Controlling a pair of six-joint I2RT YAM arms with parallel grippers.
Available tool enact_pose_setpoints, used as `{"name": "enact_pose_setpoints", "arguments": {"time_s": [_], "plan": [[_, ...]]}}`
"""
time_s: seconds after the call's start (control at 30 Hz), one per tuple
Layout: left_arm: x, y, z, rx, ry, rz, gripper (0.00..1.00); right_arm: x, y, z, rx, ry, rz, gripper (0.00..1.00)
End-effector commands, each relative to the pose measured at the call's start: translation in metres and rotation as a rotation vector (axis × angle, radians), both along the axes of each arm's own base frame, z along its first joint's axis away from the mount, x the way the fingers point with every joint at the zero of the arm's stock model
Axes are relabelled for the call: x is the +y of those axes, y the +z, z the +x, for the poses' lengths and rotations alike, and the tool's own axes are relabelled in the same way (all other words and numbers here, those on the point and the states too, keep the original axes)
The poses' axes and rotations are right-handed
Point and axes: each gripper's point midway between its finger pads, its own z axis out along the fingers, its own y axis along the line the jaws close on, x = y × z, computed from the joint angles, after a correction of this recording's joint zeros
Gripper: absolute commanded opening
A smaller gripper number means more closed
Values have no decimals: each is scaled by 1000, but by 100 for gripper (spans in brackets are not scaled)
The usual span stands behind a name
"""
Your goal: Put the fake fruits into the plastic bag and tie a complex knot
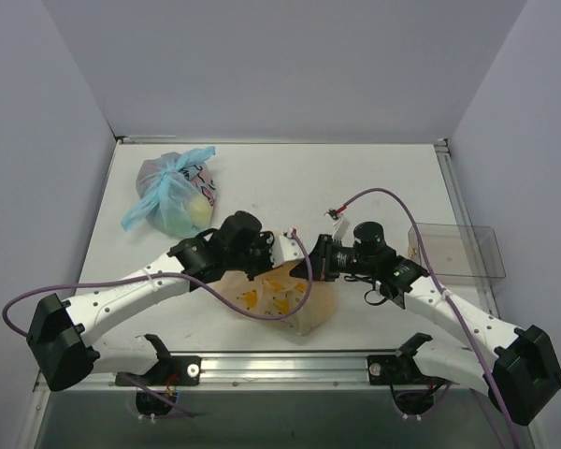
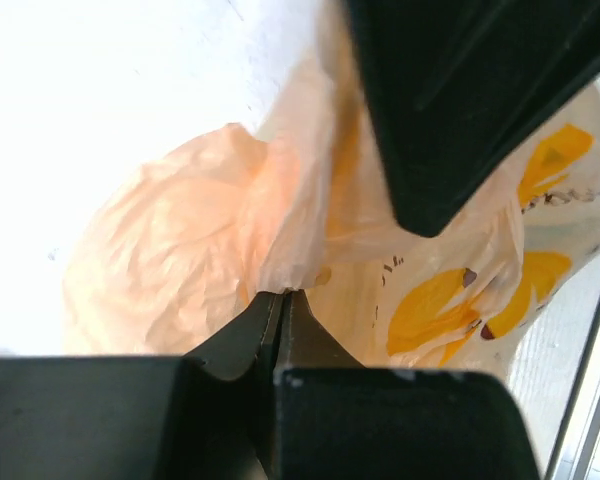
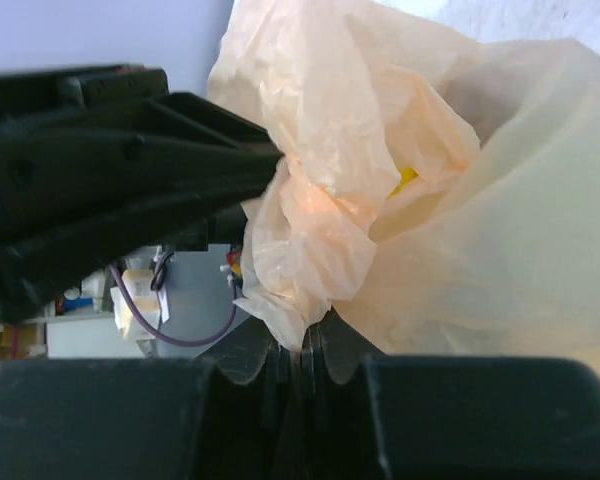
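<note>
The plastic bag point(image 1: 282, 301), peach-orange with darker orange prints, lies near the table's front edge between my two arms. My left gripper point(image 1: 280, 260) is shut on a fold of its upper film; its fingertips point(image 2: 280, 295) pinch the plastic bag point(image 2: 180, 240). My right gripper point(image 1: 305, 268) is shut on another fold, where the plastic bag point(image 3: 320, 200) bunches at the right gripper's fingertips. The two grippers are almost touching. I cannot tell whether the bunch between them is a tied knot. The fake fruits are hidden by the film.
A clear bag with light-blue tied handles point(image 1: 173, 198), holding a yellow-green fruit, lies at the back left. A clear plastic box point(image 1: 453, 251) stands by the right edge. Purple cables loop along both arms. Walls close the table on three sides.
</note>
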Motion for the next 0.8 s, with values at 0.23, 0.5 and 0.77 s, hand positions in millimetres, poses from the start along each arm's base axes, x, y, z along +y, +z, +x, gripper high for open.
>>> {"name": "enact_pose_setpoints", "arguments": {"time_s": [0.23, 0.5, 0.77], "plan": [[8, 76, -80, 331, -255, -295, 0, -15, 47, 37, -259, -108, 11, 0], [9, 1, -100, 414, -179, -35, 0, -7, 72, 41, -209, -153, 153, 0], [7, 17, -48, 363, -1, -170, 0, -2, 61, 16, -308, -23, 101, 0]]}}
